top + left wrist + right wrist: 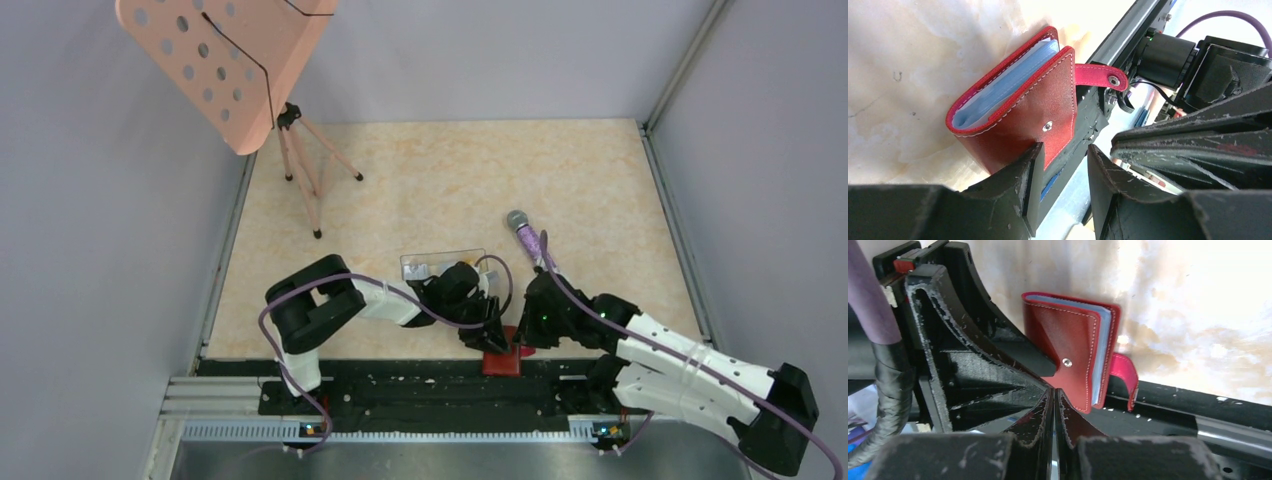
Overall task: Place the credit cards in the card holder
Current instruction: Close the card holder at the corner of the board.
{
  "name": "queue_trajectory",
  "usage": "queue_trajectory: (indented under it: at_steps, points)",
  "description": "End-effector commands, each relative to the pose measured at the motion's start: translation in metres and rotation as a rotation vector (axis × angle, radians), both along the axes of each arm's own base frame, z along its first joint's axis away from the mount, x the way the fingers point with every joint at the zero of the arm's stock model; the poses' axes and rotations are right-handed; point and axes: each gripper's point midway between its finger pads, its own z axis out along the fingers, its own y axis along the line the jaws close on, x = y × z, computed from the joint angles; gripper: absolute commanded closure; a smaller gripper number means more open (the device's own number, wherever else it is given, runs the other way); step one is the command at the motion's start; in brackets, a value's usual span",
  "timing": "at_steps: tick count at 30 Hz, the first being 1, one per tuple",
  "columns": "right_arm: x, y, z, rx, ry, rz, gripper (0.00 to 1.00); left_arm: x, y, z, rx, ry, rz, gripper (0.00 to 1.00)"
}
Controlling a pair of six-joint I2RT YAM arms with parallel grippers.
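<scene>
The red card holder lies folded at the table's near edge, partly over the black rail. Pale blue sleeves show between its covers, and its snap strap hangs undone. My left gripper is open just beside the holder's corner, with nothing between its fingers. My right gripper is shut, and its tips meet right at the holder's near edge. In the top view both grippers crowd the holder from either side. Small pale and yellowish pieces lie in a clear box; I cannot tell whether they are the credit cards.
The clear box sits just behind the left arm. A microphone with a purple handle lies at mid-right. A pink perforated music stand on a tripod stands at the back left. Grey walls close in the table's sides.
</scene>
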Motion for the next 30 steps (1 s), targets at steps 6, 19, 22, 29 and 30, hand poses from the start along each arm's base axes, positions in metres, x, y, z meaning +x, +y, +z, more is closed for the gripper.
queue_trajectory:
  at_steps: [6, 19, 22, 29, 30]
  points:
    - [0.000, 0.028, -0.009, 0.114, 0.071, -0.034, 0.98, -0.007, 0.015, 0.012, 0.077, -0.057, -0.028, 0.56]
    - [0.006, -0.007, -0.040, -0.141, 0.090, -0.065, 1.00, 0.005, 0.039, 0.030, 0.178, -0.190, 0.006, 0.58]
    - [0.009, -0.010, -0.032, -0.134, 0.054, -0.057, 1.00, 0.004, 0.029, 0.024, 0.161, -0.181, 0.010, 0.60]
    - [0.013, -0.012, -0.026, -0.084, 0.045, -0.045, 0.97, 0.009, 0.009, 0.018, 0.143, -0.171, 0.029, 0.60]
    - [0.014, -0.009, -0.022, -0.063, 0.039, -0.037, 0.97, 0.010, 0.006, 0.016, 0.146, -0.167, 0.024, 0.61]
